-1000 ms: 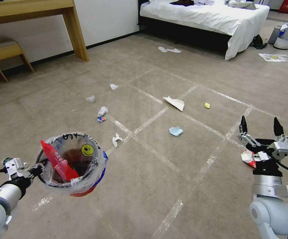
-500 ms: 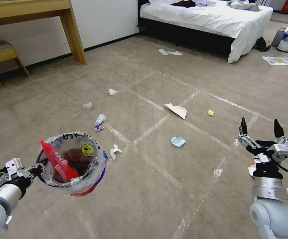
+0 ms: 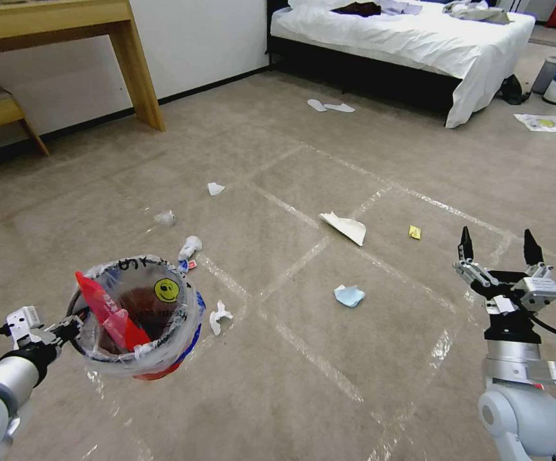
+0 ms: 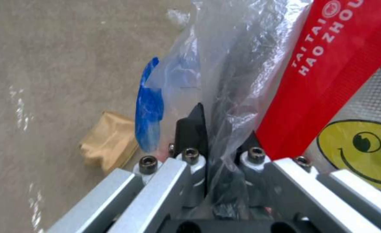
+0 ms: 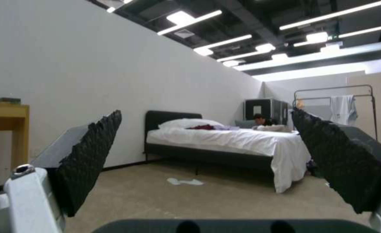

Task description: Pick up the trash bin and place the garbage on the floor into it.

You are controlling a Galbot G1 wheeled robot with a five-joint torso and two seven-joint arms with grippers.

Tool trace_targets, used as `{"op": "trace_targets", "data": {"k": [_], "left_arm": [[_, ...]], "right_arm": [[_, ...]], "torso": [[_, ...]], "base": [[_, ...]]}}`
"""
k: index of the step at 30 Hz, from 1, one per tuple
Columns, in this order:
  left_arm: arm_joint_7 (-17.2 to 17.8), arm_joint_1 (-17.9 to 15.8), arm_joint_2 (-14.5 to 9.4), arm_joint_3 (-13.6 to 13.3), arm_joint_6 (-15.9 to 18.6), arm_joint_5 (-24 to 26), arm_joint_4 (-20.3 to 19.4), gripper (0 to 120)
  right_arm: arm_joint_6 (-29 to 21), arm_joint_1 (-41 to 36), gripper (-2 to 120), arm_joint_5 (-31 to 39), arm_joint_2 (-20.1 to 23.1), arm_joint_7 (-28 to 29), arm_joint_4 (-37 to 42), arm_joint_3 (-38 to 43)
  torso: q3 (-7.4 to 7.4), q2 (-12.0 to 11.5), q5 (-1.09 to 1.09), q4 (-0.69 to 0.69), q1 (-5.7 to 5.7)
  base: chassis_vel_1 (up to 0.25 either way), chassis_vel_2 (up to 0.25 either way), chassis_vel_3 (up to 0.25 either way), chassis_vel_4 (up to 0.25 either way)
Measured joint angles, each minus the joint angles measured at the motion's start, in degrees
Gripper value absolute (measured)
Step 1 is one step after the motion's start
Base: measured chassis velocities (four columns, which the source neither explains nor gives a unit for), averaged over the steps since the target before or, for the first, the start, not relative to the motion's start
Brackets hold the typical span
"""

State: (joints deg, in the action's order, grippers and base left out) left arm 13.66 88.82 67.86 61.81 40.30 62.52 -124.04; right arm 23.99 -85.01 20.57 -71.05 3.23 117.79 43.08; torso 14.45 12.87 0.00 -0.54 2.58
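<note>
Holding small round dark mesh trash bin (image 3: 138, 314) by its bag-lined rim, left gripper (image 3: 66, 328) at 9 o'clock; keep it level. Right gripper (image 3: 499, 251) wide, empty. Nearest garbage: crumpled white tissue (image 3: 218, 317) on taped carpet floor (image 3: 329, 410), 1 o'clock of bin.

My room is bright and even under ceiling strip lights (image 5: 208, 16). Tape lines (image 3: 303, 349) on the floor (image 3: 354, 160) glare. Shadows stay soft. My wrist views look soft; head view bows at its edges.

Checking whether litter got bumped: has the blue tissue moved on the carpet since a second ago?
No. The blue tissue keeps its place beside the tape lines; the camera shifted.
</note>
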Motion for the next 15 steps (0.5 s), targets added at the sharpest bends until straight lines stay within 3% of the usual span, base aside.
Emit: {"op": "trace_targets", "data": {"k": [7,15], "left_arm": [[0.02,-0.23,0.08,-0.22,-0.02,-0.15,0.36,3],[0.16,-0.60,-0.04,-0.22,-0.02,-0.22,1.28,3]], "right_arm": [[0.75,0.78,100,0.18,0.07,-0.37,-1.13,-1.29],[0.77,1.75,100,-0.12,0.00,-0.49,-2.31,-2.61]], "torso": [[0.00,0.00,0.00,0.01,0.00],[-0.01,0.01,-0.01,0.01,-0.02]], "base": [[-0.122,0.104,0.109,-0.110],[-0.002,0.008,0.008,-0.002]]}}
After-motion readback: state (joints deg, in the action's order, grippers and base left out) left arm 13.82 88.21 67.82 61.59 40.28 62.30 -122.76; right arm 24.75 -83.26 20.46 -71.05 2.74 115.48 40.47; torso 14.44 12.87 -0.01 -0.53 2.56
